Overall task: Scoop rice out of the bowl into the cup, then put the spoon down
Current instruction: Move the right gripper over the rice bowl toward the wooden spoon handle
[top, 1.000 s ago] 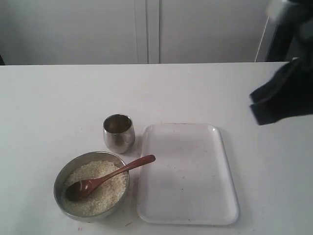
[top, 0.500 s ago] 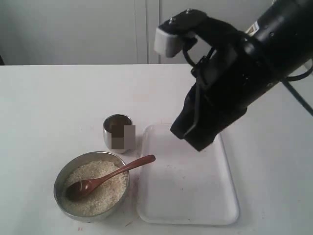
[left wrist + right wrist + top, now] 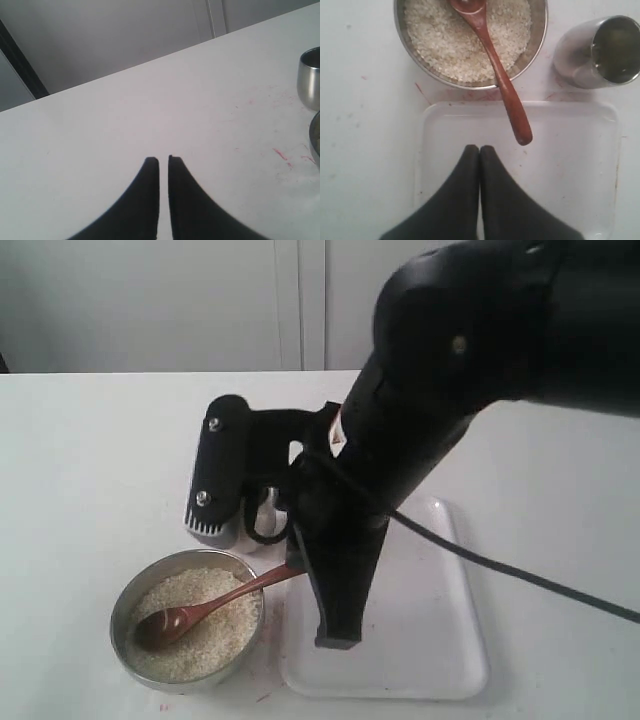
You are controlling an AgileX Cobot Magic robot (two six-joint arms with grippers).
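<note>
Wrist views show right claw (image 3: pixel 479 148) closed near spoon (image 3: pixel 495 65) handle, left claw (image 3: pixel 160 160) slightly open

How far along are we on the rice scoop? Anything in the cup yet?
Done: nothing that shows. The spoon lies ungrasped, scoop in the rice in the bowl, handle out over the tray; the cup shows no grains I can make out. In hand: the right gripper hovers near the handle tip, jaws shut, empty; the left gripper holds nothing. Left: grasp, scoop, pour, set down.
</note>
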